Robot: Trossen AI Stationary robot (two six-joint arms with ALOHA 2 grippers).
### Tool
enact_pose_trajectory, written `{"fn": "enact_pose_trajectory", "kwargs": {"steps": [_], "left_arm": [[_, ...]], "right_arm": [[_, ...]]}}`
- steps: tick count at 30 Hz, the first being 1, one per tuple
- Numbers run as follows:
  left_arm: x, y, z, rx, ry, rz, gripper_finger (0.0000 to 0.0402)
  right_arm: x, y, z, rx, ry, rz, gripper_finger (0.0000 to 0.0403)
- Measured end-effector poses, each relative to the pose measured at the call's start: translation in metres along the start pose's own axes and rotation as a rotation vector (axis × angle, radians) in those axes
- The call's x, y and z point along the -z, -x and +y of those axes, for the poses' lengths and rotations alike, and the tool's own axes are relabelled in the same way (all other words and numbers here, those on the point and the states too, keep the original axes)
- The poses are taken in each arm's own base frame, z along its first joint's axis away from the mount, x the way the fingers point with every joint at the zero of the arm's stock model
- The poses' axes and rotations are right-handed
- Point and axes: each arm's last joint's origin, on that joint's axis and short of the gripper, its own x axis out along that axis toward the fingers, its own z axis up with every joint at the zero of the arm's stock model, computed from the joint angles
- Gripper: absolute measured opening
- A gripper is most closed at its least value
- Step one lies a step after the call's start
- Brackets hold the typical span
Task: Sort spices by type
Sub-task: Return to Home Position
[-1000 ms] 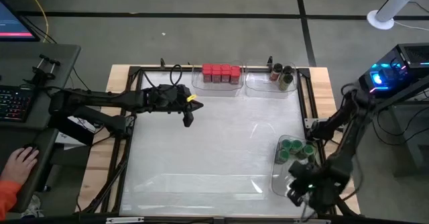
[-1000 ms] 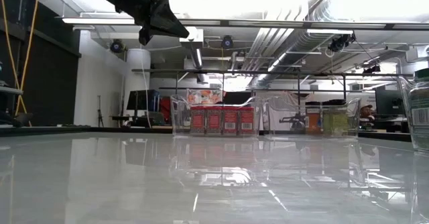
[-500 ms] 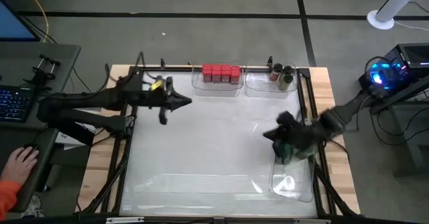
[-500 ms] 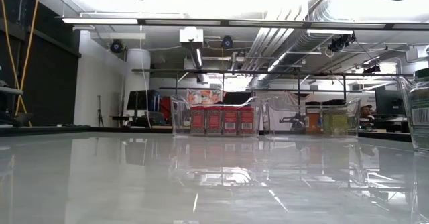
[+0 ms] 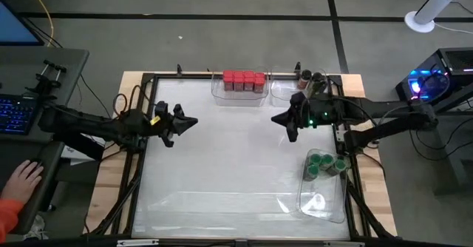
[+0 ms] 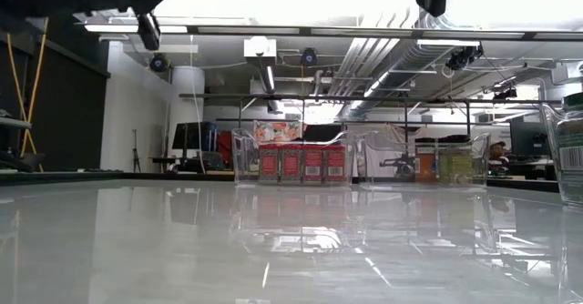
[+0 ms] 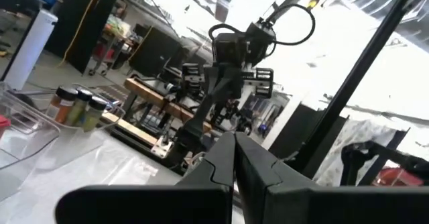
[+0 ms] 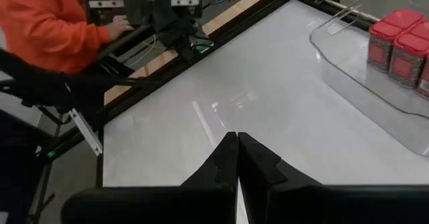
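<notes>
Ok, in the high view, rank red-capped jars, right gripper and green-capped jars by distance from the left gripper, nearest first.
From the left gripper:
1. Red-capped jars, far-edge bin.
2. Right gripper, over the right half.
3. Green-capped jars, right-edge bin.

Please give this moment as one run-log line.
left gripper: shut, above table | right gripper: shut, above table | red-cap jars, green-cap jars, dark-cap jars: separate bins

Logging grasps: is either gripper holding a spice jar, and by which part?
Nothing is held: the left gripper and the right gripper are both shut with nothing between their fingers.
</notes>
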Motion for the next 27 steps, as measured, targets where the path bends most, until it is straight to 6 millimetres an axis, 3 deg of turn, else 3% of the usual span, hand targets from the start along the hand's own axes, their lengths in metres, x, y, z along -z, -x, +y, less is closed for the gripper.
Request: {"fn": "enact_pose_trajectory", "kwargs": {"steps": [14, 22, 27], "left_arm": [[0.028, 0.039, 0.031, -0.019, 0.090, -0.083, 0.0000], [0.026, 0.039, 0.030, -0.013, 0.079, -0.082, 0.0000], [0.028, 0.039, 0.031, -0.021, 0.061, -0.066, 0.0000]], "right_arm": [[-0.004, -0.001, -0.006, 0.020, -0.076, -0.012, 0.0000], [-0.003, 0.000, -0.006, 0.013, -0.120, 0.002, 0.0000], [0.005, 0.005, -0.010, 0.016, -0.132, 0.109, 0.0000]]}}
